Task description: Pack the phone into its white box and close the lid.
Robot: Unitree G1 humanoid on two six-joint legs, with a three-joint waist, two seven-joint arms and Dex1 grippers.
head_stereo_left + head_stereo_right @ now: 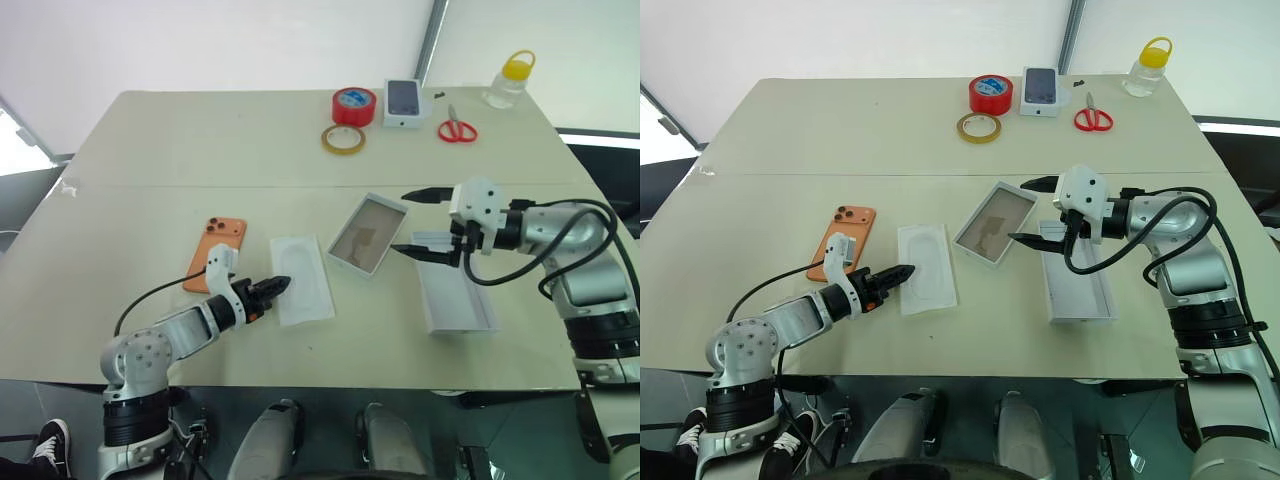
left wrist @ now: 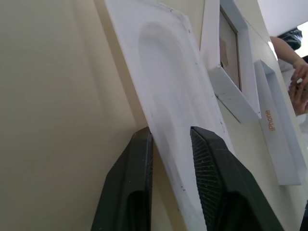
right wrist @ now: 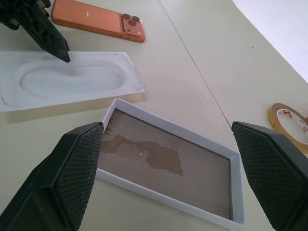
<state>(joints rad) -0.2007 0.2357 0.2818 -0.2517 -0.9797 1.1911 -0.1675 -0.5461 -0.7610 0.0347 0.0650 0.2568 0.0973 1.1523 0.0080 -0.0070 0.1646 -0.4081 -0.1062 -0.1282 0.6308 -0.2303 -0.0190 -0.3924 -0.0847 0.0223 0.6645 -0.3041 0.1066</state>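
phone lying flat on tabletop: stiff, slick, thin, taking by long edges | left hand closing on white sheet edge | right hand hovering open over white box

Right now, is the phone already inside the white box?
No. The phone lies camera side up on the table, and the white box holds nothing on its brownish floor.
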